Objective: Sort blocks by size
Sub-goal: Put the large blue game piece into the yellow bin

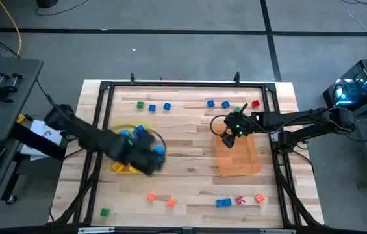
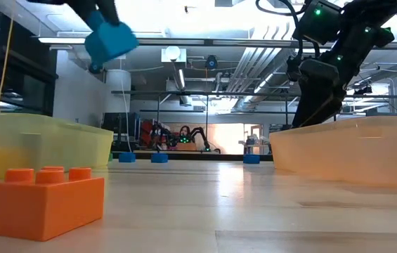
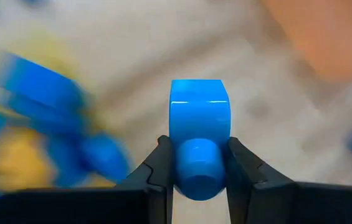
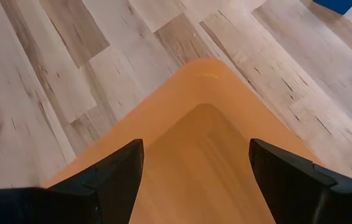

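Observation:
My left gripper (image 3: 199, 144) hangs over bare wood just right of the yellow tray (image 1: 122, 168) at the table's left, shut on a small blue block (image 3: 199, 109); the low view shows that block (image 2: 110, 40) high above the table. Other blue blocks (image 1: 132, 132) lie in the yellow tray. My right gripper (image 4: 194, 150) stands open over the far corner of the orange tray (image 4: 202, 93), touching nothing. Loose blocks lie flat along the table's far side (image 1: 167, 106) and near side (image 1: 223, 203). My left gripper pinches the blue block between its two fingers, by two opposite sides (image 3: 176, 134) at the end that bears the round stud (image 3: 199, 167). The fingers slant downward. The block is lifted clear above the bare wood just right of the yellow tray, its stud turned back toward the wrist.
An orange block (image 2: 43, 200) sits close to the low camera at the near edge. A black frame (image 1: 170, 84) borders the table. Bare wood (image 1: 189, 156) lies between the two trays.

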